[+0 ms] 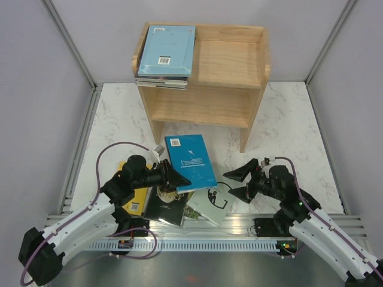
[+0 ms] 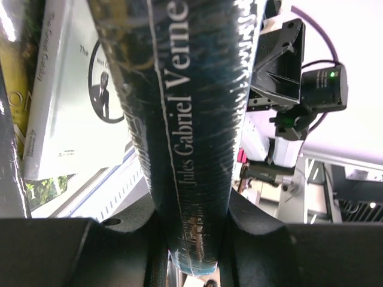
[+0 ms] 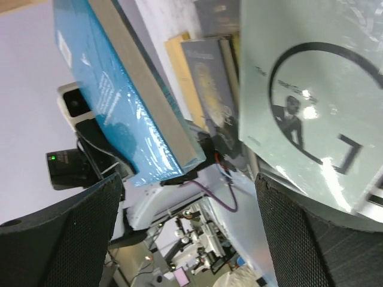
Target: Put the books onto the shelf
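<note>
My left gripper (image 1: 176,177) is shut on the spine of a teal book (image 1: 190,161), which it holds tilted above the pile. In the left wrist view the dark spine (image 2: 191,149) sits clamped between both pads. My right gripper (image 1: 239,182) stands open and empty just right of the pile, near a pale grey-green book (image 1: 209,204). That book (image 3: 311,89) and the teal book (image 3: 114,89) fill the right wrist view beyond its open fingers (image 3: 54,239). A black book (image 1: 167,204) and a yellow book (image 1: 134,200) lie on the table. The wooden shelf (image 1: 230,63) carries a stack with a light blue book (image 1: 166,51) on top.
The shelf stands at the back of the white marble table (image 1: 287,131), its lower tier (image 1: 203,104) open to the front. Grey walls close in both sides. A metal rail (image 1: 197,239) runs along the near edge by the arm bases.
</note>
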